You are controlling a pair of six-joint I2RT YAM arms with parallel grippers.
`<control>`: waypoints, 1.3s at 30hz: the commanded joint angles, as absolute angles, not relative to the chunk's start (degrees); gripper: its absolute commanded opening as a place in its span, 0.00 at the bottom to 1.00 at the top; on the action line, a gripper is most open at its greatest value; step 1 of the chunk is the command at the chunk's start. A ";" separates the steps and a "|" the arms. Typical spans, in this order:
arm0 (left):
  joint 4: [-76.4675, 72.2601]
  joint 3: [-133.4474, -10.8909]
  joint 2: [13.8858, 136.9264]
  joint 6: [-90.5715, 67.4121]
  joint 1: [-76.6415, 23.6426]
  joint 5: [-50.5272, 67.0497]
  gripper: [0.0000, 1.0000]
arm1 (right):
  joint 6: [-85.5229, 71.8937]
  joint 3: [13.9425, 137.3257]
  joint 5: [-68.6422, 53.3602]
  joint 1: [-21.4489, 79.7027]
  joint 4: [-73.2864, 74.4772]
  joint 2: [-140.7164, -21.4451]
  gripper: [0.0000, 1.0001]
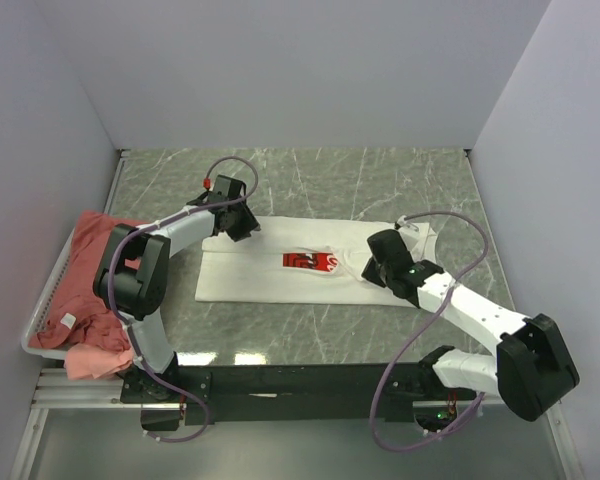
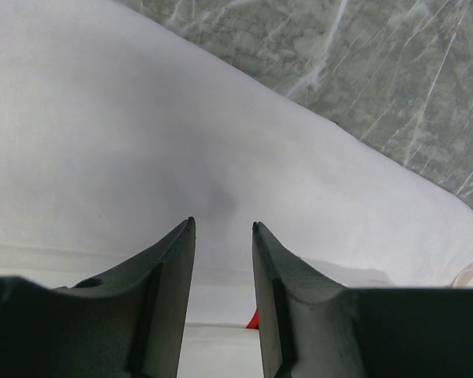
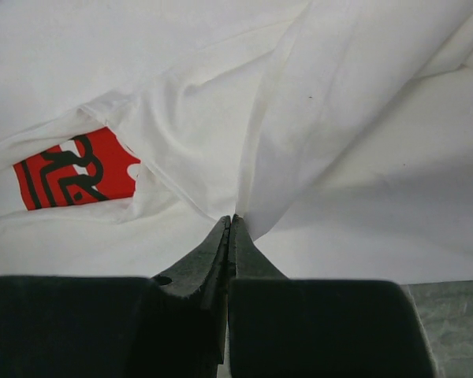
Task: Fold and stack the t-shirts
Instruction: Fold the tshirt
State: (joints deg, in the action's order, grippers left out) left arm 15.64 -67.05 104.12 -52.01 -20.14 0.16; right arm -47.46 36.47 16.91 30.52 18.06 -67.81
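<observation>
**White tee flat, right end pinched**

White t-shirt (image 1: 270, 282) lies mid-table, long axis left-right, red print (image 1: 311, 261) up. It's smooth on the left and rumpled at the right end. My right gripper (image 3: 231, 219) is clamped on a raised fold there. My left gripper (image 2: 221, 224) sits half-parted over the far-left edge, holding nothing. Pink t-shirts (image 1: 98, 250) are heaped in the basket (image 1: 40, 318), left.
</observation>
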 commanded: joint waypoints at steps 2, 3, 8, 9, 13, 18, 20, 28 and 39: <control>13.89 -66.10 103.80 -52.56 -20.39 0.53 0.40 | -49.04 35.51 20.04 30.94 18.01 -63.55 0.00; 13.89 -65.83 103.71 -52.65 -20.39 0.44 0.40 | -49.13 35.25 20.04 30.94 18.10 -63.02 0.00; 13.36 -64.07 102.66 -52.73 -20.39 0.44 0.40 | -49.66 33.40 21.18 30.94 19.51 -58.98 0.00; 13.19 -63.99 102.66 -52.82 -20.39 0.44 0.40 | -49.75 32.96 21.27 30.94 19.60 -58.28 0.00; 12.75 -62.85 101.96 -52.91 -20.39 0.53 0.40 | -50.10 32.17 21.62 31.02 20.39 -57.40 0.00; 12.66 -62.49 100.46 -52.91 -20.39 0.70 0.40 | -50.27 31.29 22.32 30.94 21.36 -56.08 0.00; 12.74 -62.49 100.20 -52.91 -20.39 0.70 0.39 | -50.45 31.11 22.76 30.94 21.80 -55.81 0.00; 13.01 -63.02 99.14 -52.82 -20.39 1.14 0.37 | -51.15 30.41 24.78 30.85 23.90 -54.84 0.00; 11.69 -67.93 102.74 -52.56 -24.34 3.87 0.32 | -51.42 29.09 25.75 29.71 25.40 -54.75 0.00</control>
State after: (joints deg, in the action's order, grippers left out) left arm 14.00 -64.51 102.17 -52.38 -22.59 2.35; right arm -51.00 29.50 23.00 30.24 24.36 -55.29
